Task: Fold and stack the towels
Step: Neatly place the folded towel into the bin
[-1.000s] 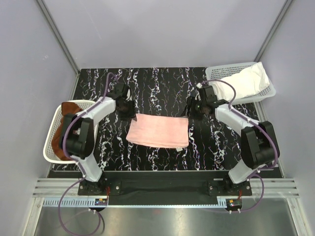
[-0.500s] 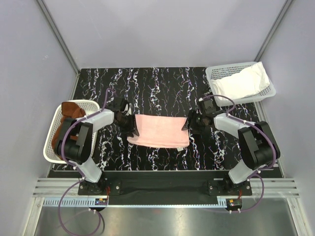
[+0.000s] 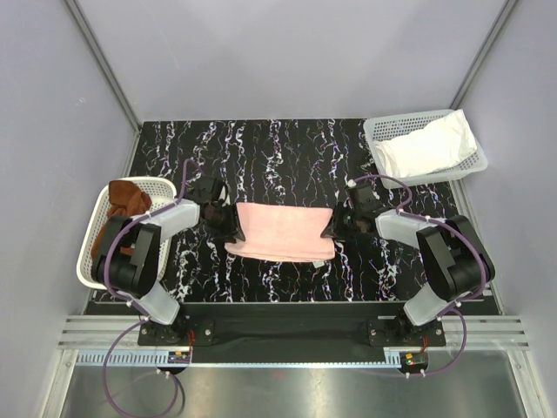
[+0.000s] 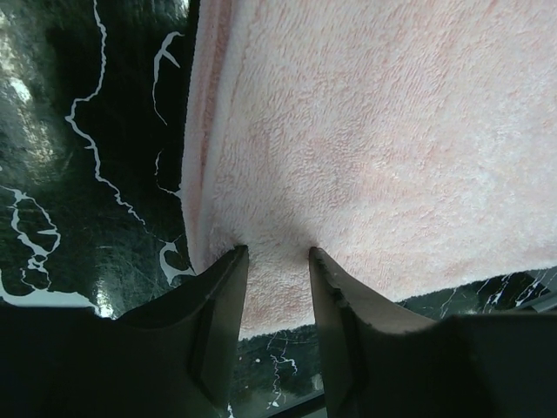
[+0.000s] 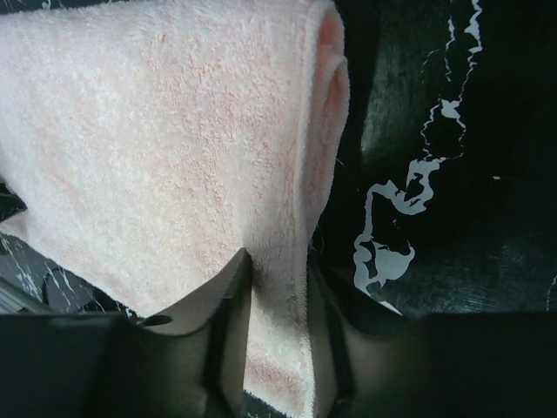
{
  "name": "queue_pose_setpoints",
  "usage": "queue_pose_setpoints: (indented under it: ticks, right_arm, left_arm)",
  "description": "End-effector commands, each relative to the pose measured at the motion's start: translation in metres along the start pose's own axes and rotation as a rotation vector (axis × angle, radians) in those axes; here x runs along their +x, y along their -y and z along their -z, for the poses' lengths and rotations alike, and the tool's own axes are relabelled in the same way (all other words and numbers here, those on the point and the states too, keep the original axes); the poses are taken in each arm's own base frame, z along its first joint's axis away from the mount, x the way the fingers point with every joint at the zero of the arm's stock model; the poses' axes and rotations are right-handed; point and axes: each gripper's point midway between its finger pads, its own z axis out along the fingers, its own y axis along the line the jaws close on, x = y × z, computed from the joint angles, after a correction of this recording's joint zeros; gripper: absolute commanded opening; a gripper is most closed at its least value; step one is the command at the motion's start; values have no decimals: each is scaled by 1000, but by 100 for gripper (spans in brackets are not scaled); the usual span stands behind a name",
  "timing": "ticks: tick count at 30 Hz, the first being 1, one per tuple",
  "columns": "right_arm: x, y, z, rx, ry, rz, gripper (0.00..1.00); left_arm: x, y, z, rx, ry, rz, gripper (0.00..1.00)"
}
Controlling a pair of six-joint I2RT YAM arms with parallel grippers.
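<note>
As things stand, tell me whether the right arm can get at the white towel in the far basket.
Probably yes, once freed: the right gripper is closing on the edge of the pink towel. The white towel lies in its open-topped basket, with nothing between.

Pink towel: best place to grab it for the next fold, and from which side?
By its two short ends, each arm from its own side. The pink towel lies flat, wider than deep, with stacked layers showing at both ends, so fingers straddling an end edge catch every layer. The left gripper is part open and the right gripper is closing there now.
</note>
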Motion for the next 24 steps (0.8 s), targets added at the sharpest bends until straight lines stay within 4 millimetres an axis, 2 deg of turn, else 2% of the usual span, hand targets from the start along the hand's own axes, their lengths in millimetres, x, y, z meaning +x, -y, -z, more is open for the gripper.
queue_pose_setpoints:
  ticks: [1, 2, 3, 4, 6, 7, 9, 10, 11, 14, 15, 16, 17, 18, 19, 21, 22, 24]
  right_arm:
    - [12, 19, -3, 75, -10, 29, 30]
    - [9, 19, -1, 83, 2, 41, 24]
    - [7, 20, 1, 96, 1, 61, 12]
    - [-3, 13, 4, 90, 25, 78, 6]
    - [-11, 5, 8, 67, 33, 120, 0]
    - [-21, -4, 10, 53, 51, 136, 0]
    - [-24, -5, 13, 66, 32, 171, 0]
    - [-34, -11, 15, 66, 40, 186, 0]
    - [-31, -8, 17, 89, 16, 194, 0]
    - [-42, -7, 23, 113, -1, 232, 0]
    - [-45, -7, 25, 110, -4, 253, 0]
    - [-55, -13, 28, 100, 8, 259, 0]
    - [-60, -7, 33, 109, -1, 245, 0]
    - [-66, -6, 36, 115, 4, 260, 0]
    - [-80, -10, 39, 119, 25, 275, 0]
    - [-91, 4, 47, 191, 12, 298, 0]
    - [-105, 1, 50, 205, 21, 309, 0]
    - [-112, 15, 60, 276, 1, 323, 0]
  left_arm:
    - [11, -31, -3, -145, 10, 16, 41]
    - [11, -30, -3, -139, 14, 21, 41]
    - [12, -27, -3, -123, 12, 26, 41]
    - [13, -26, -3, -114, 12, 30, 40]
    - [10, -13, -4, -53, 18, 49, 40]
    - [9, -8, -4, -28, 16, 55, 40]
    - [-2, 5, 2, 20, 32, 51, 40]
    - [-9, 7, 6, 19, 46, 43, 40]
    - [-22, 12, 17, 8, 69, 11, 42]
    - [-51, 2, 48, -123, 171, -58, 43]
    - [-75, 4, 69, -178, 270, -86, 43]
    - [-83, 8, 79, -188, 299, -103, 43]
    - [-87, 6, 88, -217, 314, -127, 43]
    - [-100, 16, 100, -204, 351, -141, 43]
    - [-102, 18, 106, -202, 361, -151, 43]
    - [-106, 21, 115, -202, 379, -176, 44]
    - [-106, 23, 119, -198, 394, -184, 44]
    - [-105, 19, 119, -212, 400, -202, 44]
